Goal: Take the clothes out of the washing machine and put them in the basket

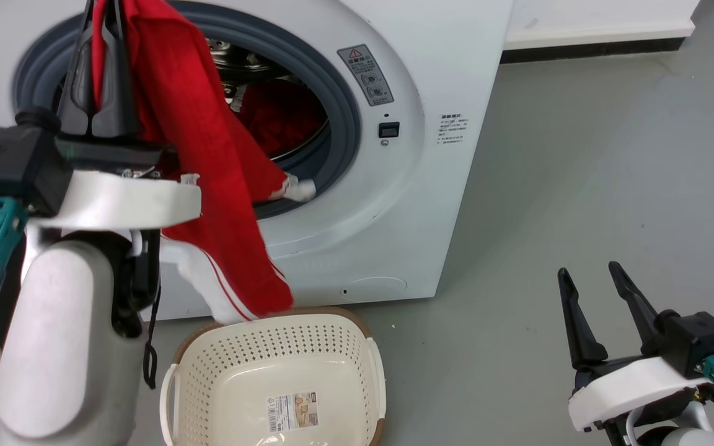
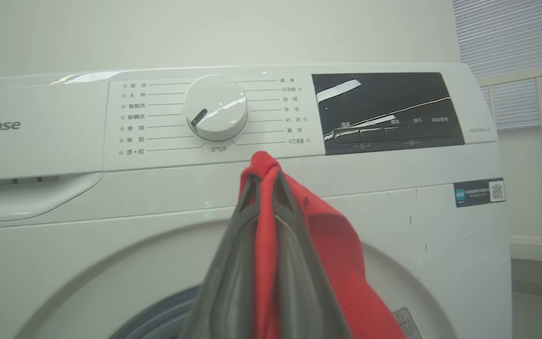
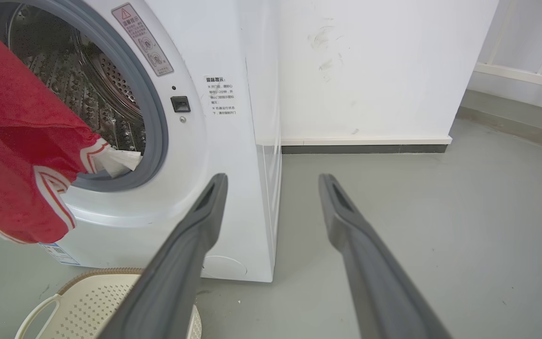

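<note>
1. Left wrist view: the left tool is clamped on a fold of the clothes, held up before the washing machine — its dial shows above the tips.
2. Head view: the fabric hangs down from that tool, its striped end just above the basket.
3. The right tool stands spread and empty — well right of the left tool, over the floor.

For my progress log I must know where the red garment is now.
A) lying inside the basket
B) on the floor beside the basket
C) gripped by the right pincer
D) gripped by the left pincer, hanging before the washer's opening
D: the left pincer is shut on the red garment, which hangs before the washing machine, its lower end by the basket; the right pincer stands open, apart.
</note>
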Available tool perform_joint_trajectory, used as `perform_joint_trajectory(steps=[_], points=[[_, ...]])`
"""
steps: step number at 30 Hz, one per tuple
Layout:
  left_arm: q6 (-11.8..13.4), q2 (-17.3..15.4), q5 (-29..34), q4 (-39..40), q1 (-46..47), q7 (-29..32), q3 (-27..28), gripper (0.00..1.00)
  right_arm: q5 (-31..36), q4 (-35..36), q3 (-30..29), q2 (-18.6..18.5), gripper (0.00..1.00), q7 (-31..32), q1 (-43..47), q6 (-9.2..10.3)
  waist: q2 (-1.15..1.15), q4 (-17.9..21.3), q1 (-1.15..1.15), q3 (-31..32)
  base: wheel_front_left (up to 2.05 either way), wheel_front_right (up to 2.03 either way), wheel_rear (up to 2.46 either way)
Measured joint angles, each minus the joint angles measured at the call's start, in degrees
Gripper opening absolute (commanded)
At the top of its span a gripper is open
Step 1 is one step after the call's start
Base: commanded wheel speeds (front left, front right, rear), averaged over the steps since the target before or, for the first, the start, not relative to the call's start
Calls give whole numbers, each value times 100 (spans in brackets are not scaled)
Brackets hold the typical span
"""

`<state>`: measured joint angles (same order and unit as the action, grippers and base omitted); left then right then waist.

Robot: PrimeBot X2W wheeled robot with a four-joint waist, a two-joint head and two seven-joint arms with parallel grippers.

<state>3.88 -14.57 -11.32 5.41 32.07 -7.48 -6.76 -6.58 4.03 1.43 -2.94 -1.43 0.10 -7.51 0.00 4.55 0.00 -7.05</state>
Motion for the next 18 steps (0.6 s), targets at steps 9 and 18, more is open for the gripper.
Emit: perform_joint_trajectory(steps=[9,18], points=[[197,16,46,1215,-804,337,-105,0,62,96,-15,0,100,107,61,0,0,-165,0,93,0,0,0],[376,337,-313,455,-2009,263,-226,0,91,199,56,0,100,124,34,0,0,-194,0,-127,0,0,0]])
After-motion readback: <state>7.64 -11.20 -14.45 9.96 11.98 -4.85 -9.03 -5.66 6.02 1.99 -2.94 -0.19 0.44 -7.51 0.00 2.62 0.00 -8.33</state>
